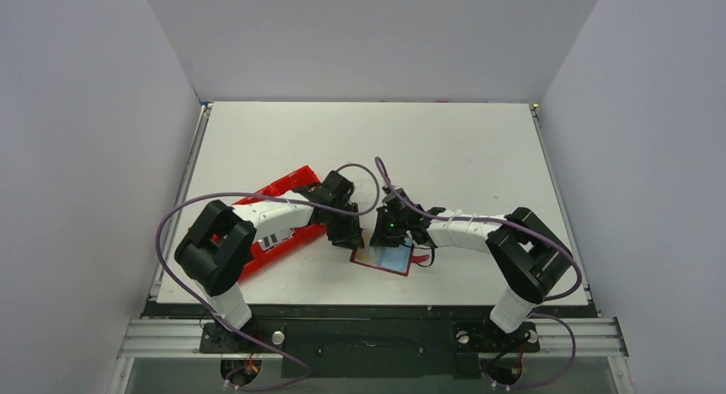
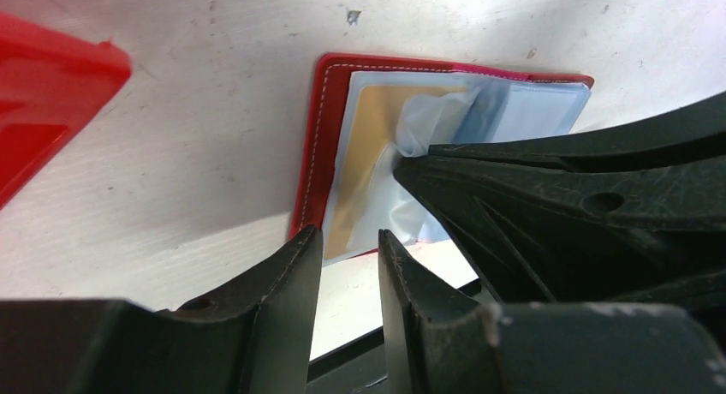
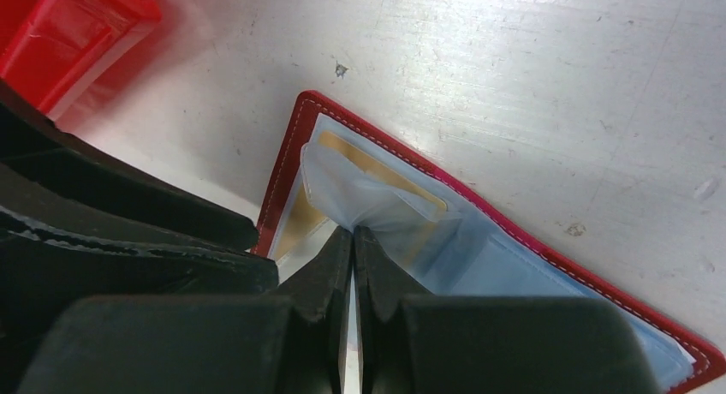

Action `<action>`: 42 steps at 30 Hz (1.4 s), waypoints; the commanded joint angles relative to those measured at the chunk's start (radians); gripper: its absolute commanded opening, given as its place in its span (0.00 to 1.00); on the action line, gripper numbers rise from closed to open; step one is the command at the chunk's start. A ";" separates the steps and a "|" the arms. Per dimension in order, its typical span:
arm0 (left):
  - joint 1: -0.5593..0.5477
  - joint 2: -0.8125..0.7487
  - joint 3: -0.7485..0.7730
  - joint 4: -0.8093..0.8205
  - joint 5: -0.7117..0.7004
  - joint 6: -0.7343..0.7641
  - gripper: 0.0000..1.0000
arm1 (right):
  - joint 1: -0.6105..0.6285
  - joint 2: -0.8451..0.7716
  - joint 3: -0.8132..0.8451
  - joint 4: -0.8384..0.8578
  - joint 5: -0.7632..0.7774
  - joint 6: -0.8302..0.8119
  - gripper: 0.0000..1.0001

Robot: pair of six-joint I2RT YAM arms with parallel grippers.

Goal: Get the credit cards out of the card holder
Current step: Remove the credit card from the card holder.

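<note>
The card holder (image 1: 383, 259) lies open on the table, dark red with pale blue-grey sleeves. My right gripper (image 3: 353, 231) is shut, pinching a bunched-up sleeve (image 3: 342, 188) and lifting it a little. A tan-gold credit card (image 2: 377, 120) shows inside that sleeve, also visible in the right wrist view (image 3: 389, 178). My left gripper (image 2: 349, 235) stands open with a narrow gap at the holder's near edge (image 2: 312, 154). The card's lower end sits just beyond its tips, and nothing is between them. From above, the two grippers, left (image 1: 347, 235) and right (image 1: 381, 240), meet over the holder.
A bright red compartment tray (image 1: 282, 188) lies left of the holder, partly under the left arm, with a pale striped card (image 1: 272, 238) in it. Its corner shows in the left wrist view (image 2: 43, 94). The table's front edge runs just in front of the holder.
</note>
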 commanded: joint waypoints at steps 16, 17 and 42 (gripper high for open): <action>-0.031 0.068 0.070 0.056 0.031 -0.019 0.14 | -0.044 0.054 -0.091 0.009 -0.077 0.025 0.07; -0.031 0.066 0.072 0.053 0.024 -0.021 0.09 | -0.044 0.042 -0.086 -0.001 -0.066 0.025 0.12; -0.175 0.005 0.122 0.119 -0.060 -0.085 0.00 | -0.115 -0.479 -0.160 -0.457 0.204 0.045 0.46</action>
